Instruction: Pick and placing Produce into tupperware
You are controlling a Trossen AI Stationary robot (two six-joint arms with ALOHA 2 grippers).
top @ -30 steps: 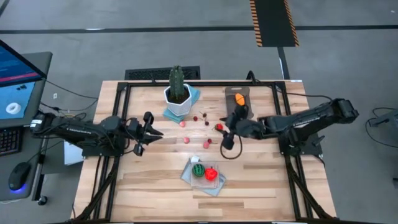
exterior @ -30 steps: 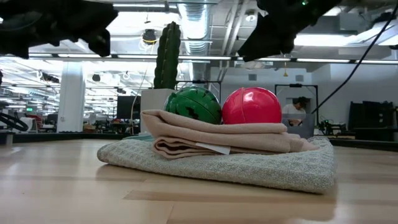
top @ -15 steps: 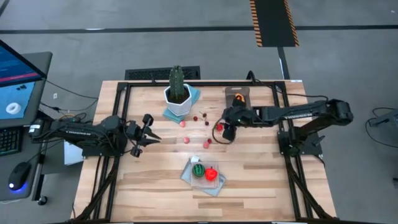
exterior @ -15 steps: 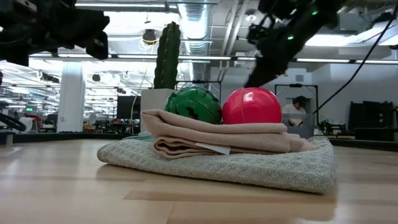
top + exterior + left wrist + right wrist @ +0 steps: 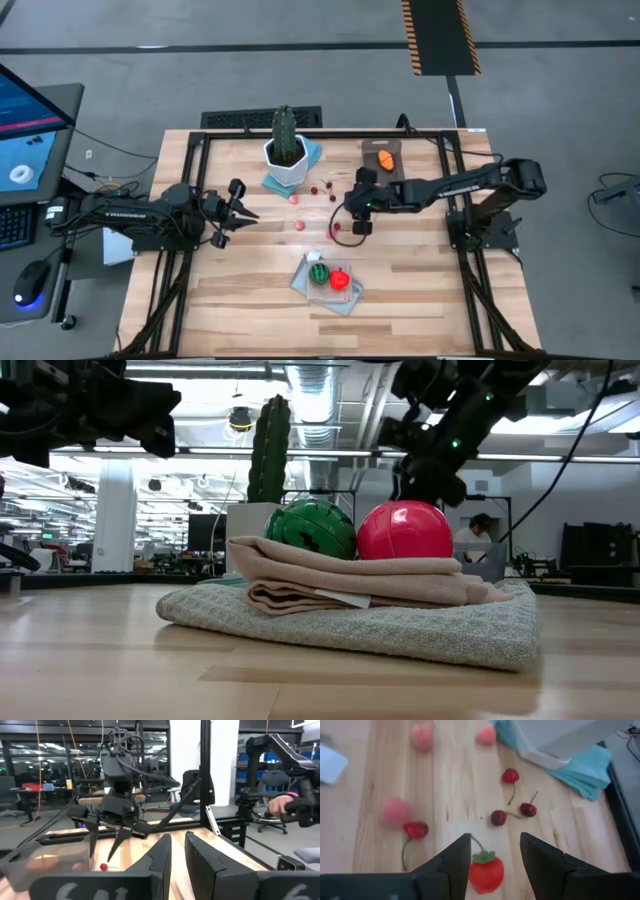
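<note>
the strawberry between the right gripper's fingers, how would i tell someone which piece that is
Start at the white pot with the cactus at the back of the table, then move right along the scatter of small red and pink pieces to where the right gripper hovers. The strawberry lies between its open fingers: bright red with a green leafy cap, while the cherries nearby are darker, rounder, thin-stemmed.

dark arms, blk cables, angled fingers
</note>
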